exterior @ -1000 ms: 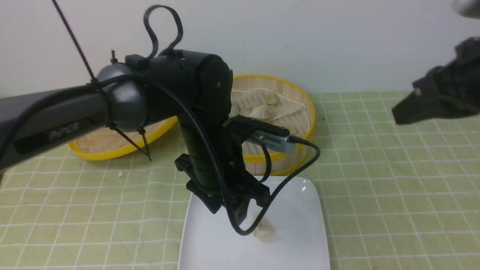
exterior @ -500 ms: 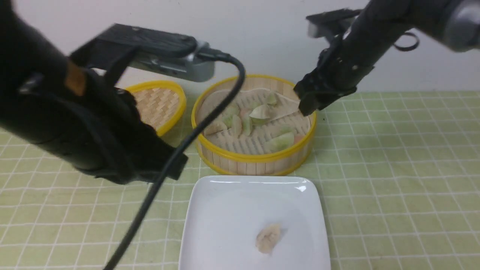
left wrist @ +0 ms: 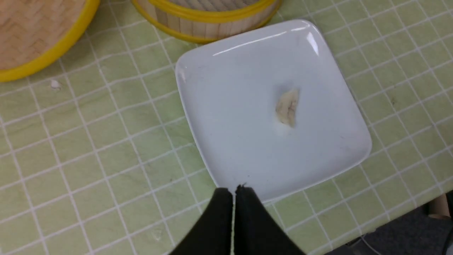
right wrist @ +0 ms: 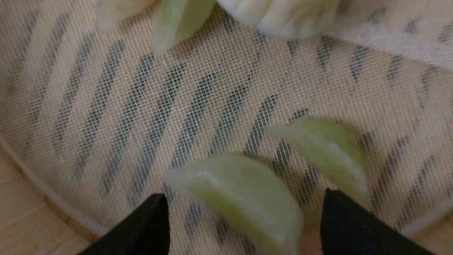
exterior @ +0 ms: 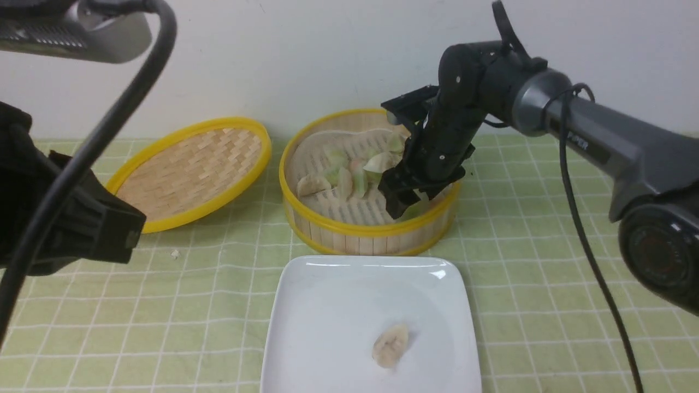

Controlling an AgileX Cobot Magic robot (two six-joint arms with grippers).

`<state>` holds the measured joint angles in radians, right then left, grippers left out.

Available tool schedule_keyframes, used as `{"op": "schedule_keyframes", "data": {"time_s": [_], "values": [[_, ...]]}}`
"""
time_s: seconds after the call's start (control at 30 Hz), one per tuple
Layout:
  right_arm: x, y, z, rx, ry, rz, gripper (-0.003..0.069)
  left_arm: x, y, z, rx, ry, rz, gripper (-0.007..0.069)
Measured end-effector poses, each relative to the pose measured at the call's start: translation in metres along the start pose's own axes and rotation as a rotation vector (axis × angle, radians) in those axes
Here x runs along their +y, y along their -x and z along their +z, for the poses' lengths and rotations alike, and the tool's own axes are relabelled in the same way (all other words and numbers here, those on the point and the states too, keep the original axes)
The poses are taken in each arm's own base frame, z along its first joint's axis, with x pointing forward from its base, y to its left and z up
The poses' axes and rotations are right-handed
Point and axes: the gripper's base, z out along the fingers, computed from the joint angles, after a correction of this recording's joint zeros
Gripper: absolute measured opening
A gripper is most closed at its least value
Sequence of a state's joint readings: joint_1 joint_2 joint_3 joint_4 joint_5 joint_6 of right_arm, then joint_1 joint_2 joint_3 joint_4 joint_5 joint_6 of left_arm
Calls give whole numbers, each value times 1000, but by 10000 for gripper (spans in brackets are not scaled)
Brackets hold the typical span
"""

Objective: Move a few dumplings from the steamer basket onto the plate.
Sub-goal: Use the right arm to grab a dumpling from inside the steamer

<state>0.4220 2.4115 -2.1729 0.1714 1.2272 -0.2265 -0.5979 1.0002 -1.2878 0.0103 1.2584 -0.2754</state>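
The steamer basket (exterior: 371,229) stands at the middle back with several pale green and beige dumplings (exterior: 341,180) on its liner. My right gripper (exterior: 405,203) reaches down inside it. In the right wrist view it is open (right wrist: 244,196), its jaws either side of a green dumpling (right wrist: 226,184), and a second green one (right wrist: 325,148) lies beside. The white plate (exterior: 327,305) in front of the basket holds one beige dumpling (exterior: 390,345). My left gripper (left wrist: 233,193) is shut and empty, raised well to the left of the plate.
A flat woven yellow-rimmed lid (exterior: 191,169) leans left of the basket. A green checked cloth (exterior: 546,273) covers the table, and a white crumb (exterior: 174,253) lies on it. The wall is close behind the basket. The table's edge (left wrist: 407,226) runs near the plate.
My left arm has pulled back from the plate to the left, leaving the beige dumpling there, and its jaws have shut. My right arm has swung in and down into the basket, jaws opening.
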Motion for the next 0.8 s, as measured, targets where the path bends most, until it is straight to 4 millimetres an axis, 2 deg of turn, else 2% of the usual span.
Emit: {"op": "schedule_keyframes", "data": {"time_s": [0.07, 0.13, 0.2, 0.27, 0.37, 0.47, 0.53, 0.57, 0.6, 0.7, 0.77, 0.8], "values": [[2, 0, 8, 10, 2, 10, 463, 2, 1, 0, -7, 22, 3, -6], [2, -2, 13, 21, -4, 6, 386, 3, 1, 0, -9, 29, 5, -6], [1, -1, 11, 18, -16, 1, 244, 3, 1, 0, -11, 35, 8, -6], [1, 1, 8, 13, -17, 3, 219, 4, 1, 0, -12, 39, 9, -6], [2, 9, -7, -31, -26, 6, 233, 4, 1, 0, -12, 42, 10, -6], [6, 16, -36, -96, -23, 18, 233, 4, 1, 0, -14, 48, 12, -6], [12, 18, -70, -159, -6, 33, 233, 5, 1, -1, -17, 56, 14, -6], [14, 18, -81, -176, -3, 37, 233, 5, 1, -1, -17, 59, 15, -6], [18, 15, -103, -206, 3, 45, 233, 6, 1, -1, -18, 61, 16, -6], [33, -2, -147, -240, 36, 57, 233, 7, 2, -1, -21, 72, 20, -6], [46, -24, -163, -215, 60, 60, 233, 7, 2, -1, -21, 72, 20, -6], [53, -35, -164, -188, 72, 62, 233, 7, 2, -1, -21, 72, 20, -6]]}}
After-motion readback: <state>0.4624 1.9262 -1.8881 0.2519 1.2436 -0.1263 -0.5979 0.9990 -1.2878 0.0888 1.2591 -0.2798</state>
